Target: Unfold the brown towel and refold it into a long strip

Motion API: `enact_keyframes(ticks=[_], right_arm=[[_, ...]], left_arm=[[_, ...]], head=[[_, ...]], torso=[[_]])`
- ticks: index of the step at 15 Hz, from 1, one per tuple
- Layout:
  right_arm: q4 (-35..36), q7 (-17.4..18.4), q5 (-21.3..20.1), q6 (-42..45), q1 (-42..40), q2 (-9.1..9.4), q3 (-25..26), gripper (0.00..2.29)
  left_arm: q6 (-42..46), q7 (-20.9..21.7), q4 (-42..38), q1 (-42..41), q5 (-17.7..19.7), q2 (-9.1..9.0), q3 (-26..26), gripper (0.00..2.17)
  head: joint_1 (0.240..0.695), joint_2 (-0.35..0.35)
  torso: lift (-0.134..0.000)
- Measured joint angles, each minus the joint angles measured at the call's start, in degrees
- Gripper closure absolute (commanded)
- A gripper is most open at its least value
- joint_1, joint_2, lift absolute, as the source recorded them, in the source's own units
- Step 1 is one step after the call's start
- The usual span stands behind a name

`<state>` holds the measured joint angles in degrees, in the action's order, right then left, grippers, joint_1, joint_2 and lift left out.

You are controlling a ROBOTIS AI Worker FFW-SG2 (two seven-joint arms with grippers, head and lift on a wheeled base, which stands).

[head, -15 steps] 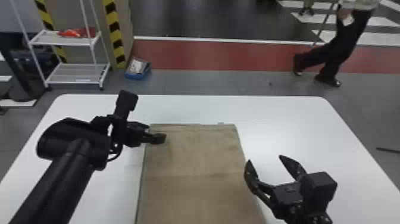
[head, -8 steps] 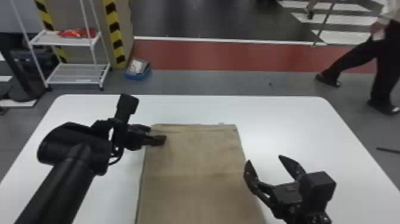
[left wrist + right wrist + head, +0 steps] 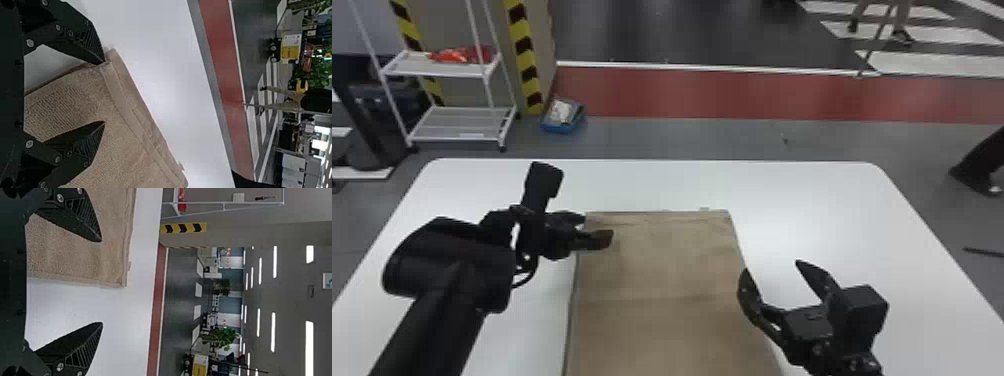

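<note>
The brown towel (image 3: pixel 662 280) lies flat on the table, its far edge hemmed, a faint crease running across it. My left gripper (image 3: pixel 598 229) is at its far left corner in the head view. In the left wrist view that gripper (image 3: pixel 105 92) is open, one fingertip at the corner of the towel (image 3: pixel 129 156), the other over the cloth. My right gripper (image 3: pixel 772 280) stands open by the towel's right edge. Seen from the right wrist, the gripper (image 3: pixel 101 282) has one finger over the towel (image 3: pixel 74 254) and the other over bare tabletop.
The white table (image 3: pixel 837 215) extends past the towel on both sides and beyond its far edge. Behind the table, on the floor, are a white shelf rack (image 3: pixel 452 125) and a blue bin (image 3: pixel 563 117).
Both arms and the towel look almost the same as before; the left gripper's fingers appear slightly closer together.
</note>
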<state>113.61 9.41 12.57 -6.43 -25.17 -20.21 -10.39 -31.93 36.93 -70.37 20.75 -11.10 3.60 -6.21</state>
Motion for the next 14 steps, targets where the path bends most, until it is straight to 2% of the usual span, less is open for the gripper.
enact_keyframes(ticks=[3, 4, 6, 8, 12, 13, 14], right_arm=[[-0.17, 0.0, 0.0, -0.29, 0.2, 0.0, -0.15, 0.13], [-0.24, 0.0, 0.02, -0.35, 0.26, -0.01, -0.16, 0.13], [-0.41, 0.01, 0.08, -0.38, 0.35, -0.07, -0.2, 0.13], [-0.55, 0.0, 0.09, -0.39, 0.51, -0.07, -0.35, 0.13], [-0.64, 0.02, 0.09, -0.39, 0.64, -0.02, -0.42, 0.13], [-0.71, 0.02, 0.09, -0.39, 0.66, 0.0, -0.42, 0.13], [-0.79, 0.01, 0.09, -0.39, 0.7, 0.0, -0.43, 0.13]], left_arm=[[-0.67, 0.34, -1.45, -0.78, -0.05, 0.0, 0.22, 0.42], [-0.71, 0.37, -1.8, -1.04, -0.06, 0.0, 0.23, 0.51], [-0.73, 0.77, -2.37, -1.52, -0.2, 0.0, 0.01, 0.89], [-0.6, 0.96, -2.48, -1.59, -1.03, 0.0, -0.35, 1.39], [-0.35, 0.93, -5.19, -3.09, -1.47, 0.0, 0.04, 1.45], [-0.35, 0.94, -7.33, -4.27, -1.41, 0.0, 0.27, 1.83], [-0.37, 0.94, -9.91, -5.73, -1.29, 0.0, 0.43, 1.91]], head=[[0.695, -0.087], [0.695, -0.087], [0.695, -0.09], [0.695, -0.091], [0.695, -0.089], [0.695, -0.09], [0.695, -0.092]], torso=[[-0.103], [-0.103], [-0.103], [-0.103], [-0.103], [-0.103], [-0.103]])
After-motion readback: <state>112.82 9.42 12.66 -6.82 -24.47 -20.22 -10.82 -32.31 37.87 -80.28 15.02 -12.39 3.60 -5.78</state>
